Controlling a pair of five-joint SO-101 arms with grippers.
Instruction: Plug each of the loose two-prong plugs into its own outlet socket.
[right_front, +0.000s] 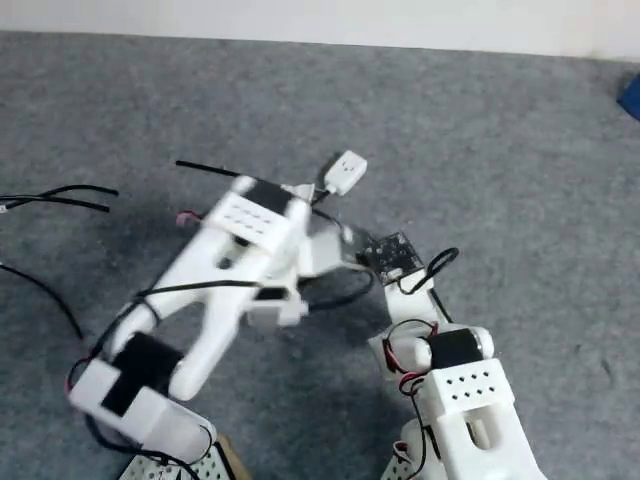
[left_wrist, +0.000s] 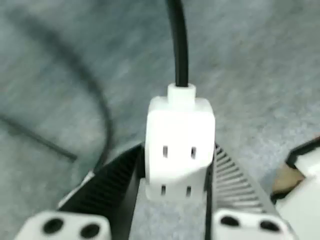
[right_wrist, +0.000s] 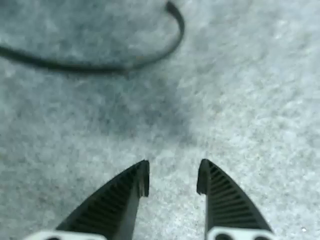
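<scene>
Outlet socket (left_wrist: 180, 145) on black cord (left_wrist: 176, 45) sits gripped between left jaws.

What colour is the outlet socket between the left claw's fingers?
White outlet socket; left wrist view shows it best.

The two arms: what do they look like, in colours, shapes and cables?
Both are white plastic shells with black motor blocks. The left arm and the right arm each carry a panel of small holes. Red and black wires loop at the right arm's joint. The left gripper and the right gripper have black, ribbed, pointed fingers on white bases.
</scene>
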